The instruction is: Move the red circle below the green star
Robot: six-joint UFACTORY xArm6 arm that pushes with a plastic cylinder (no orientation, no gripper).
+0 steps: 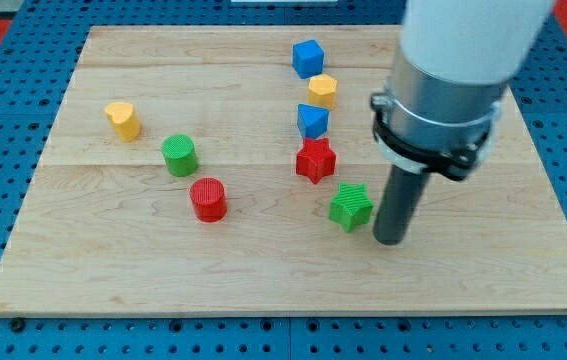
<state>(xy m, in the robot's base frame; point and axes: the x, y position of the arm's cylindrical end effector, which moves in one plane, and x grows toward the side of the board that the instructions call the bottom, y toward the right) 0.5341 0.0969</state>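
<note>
The red circle [208, 198] sits left of the board's centre. The green star [350, 207] lies to its right, at about the same height in the view. My tip [390, 241] rests on the board just right of the green star, close to it, slightly lower; I cannot tell if they touch. The tip is far to the right of the red circle.
A green circle [179, 155] and a yellow heart-like block [122, 119] lie up-left of the red circle. A red star [315, 159], a blue block [312, 121], a yellow block [323, 90] and a blue cube [307, 58] line up above the green star on the wooden board [83, 270].
</note>
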